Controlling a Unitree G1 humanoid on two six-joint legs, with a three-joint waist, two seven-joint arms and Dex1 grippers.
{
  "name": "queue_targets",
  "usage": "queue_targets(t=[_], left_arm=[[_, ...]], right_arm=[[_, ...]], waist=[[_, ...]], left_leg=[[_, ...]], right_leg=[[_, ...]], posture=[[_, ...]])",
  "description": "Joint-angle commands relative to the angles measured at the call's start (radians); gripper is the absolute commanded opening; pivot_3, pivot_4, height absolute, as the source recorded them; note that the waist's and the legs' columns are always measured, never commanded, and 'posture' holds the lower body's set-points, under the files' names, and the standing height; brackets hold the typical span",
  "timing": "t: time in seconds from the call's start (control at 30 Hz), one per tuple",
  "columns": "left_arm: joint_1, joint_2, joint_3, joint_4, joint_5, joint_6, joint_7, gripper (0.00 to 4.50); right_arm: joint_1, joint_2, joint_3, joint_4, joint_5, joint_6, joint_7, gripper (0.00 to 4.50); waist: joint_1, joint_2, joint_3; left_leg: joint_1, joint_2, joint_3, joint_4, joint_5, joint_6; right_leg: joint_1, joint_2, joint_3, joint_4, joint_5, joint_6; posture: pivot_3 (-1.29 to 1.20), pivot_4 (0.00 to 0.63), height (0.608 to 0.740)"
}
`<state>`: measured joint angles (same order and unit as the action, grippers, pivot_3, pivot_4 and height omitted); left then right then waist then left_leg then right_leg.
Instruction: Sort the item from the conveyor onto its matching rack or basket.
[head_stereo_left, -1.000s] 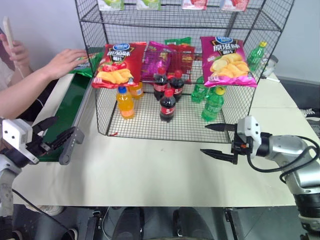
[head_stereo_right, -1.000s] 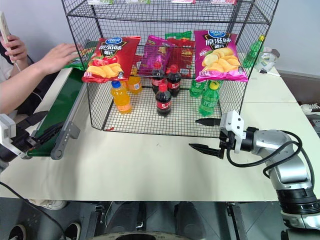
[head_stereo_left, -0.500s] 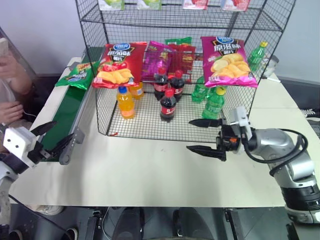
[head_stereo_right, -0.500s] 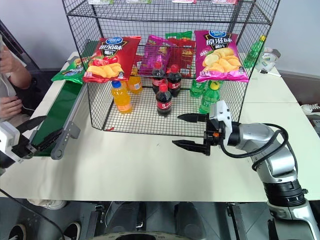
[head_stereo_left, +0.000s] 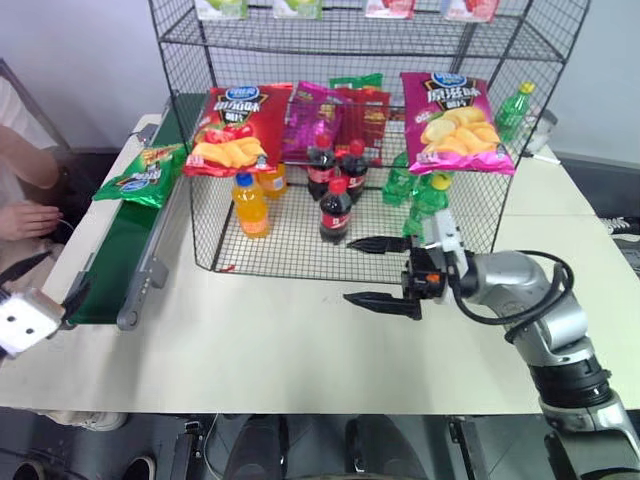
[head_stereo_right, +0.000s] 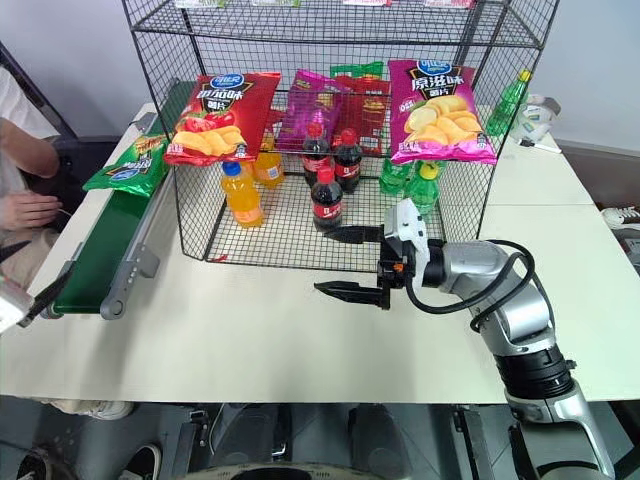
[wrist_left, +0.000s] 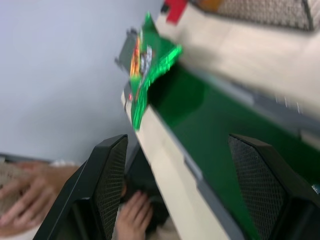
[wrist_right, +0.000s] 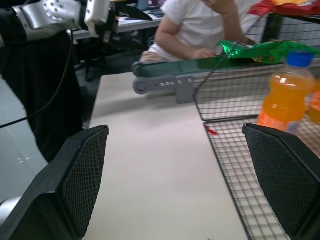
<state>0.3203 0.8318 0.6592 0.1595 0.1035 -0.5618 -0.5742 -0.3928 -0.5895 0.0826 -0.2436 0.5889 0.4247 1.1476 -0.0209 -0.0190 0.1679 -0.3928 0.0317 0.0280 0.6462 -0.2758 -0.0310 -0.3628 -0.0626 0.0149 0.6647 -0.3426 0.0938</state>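
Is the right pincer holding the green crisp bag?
No, the right pincer hangs open and empty in front of the rack, while the green crisp bag lies on the conveyor.

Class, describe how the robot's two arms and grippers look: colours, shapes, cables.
The right arm is silver-grey, rounded metal with a black cable looping alongside. Its right gripper has a white block with a small orange mark and two long, pointed black fingers. The left gripper has a white box-like body and black fingers with mesh-textured pads.
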Motion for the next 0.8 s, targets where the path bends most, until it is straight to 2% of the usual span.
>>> queue_targets(t=[0.03,0.4,0.8], left_arm=[[0.047,0.036,0.027,0.025,0.07,-0.096,0.06,3.37],[0.11,0.081,0.019,0.091,0.047,-0.164,0.085,3.37],[0.096,0.102,-0.01,0.144,0.043,-0.192,0.101,3.37]], right_arm=[[-0.044,0.019,0.008,0.011,-0.013,-0.035,0.012,4.47],[-0.018,0.021,0.036,-0.011,-0.007,-0.041,0.069,4.47],[0.001,0.021,0.046,-0.017,-0.017,-0.041,0.057,4.47]], waist=[[-0.001,0.0,0.0],[-0.003,0.0,0.0],[-0.025,0.0,0.0]], left_leg=[[0.0,0.0,0.0,0.0,0.0,0.0],[-0.001,0.0,0.0,-0.001,0.0,0.0],[-0.001,0.0,0.0,-0.002,0.0,0.0]], right_leg=[[0.0,0.0,0.0,0.0,0.0,0.0],[-0.002,-0.001,0.0,0.0,0.0,-0.001],[-0.002,-0.002,0.0,0.0,0.0,-0.001]], posture=[[0.0,0.15,0.739],[0.0,0.15,0.739],[0.0,0.15,0.739]])
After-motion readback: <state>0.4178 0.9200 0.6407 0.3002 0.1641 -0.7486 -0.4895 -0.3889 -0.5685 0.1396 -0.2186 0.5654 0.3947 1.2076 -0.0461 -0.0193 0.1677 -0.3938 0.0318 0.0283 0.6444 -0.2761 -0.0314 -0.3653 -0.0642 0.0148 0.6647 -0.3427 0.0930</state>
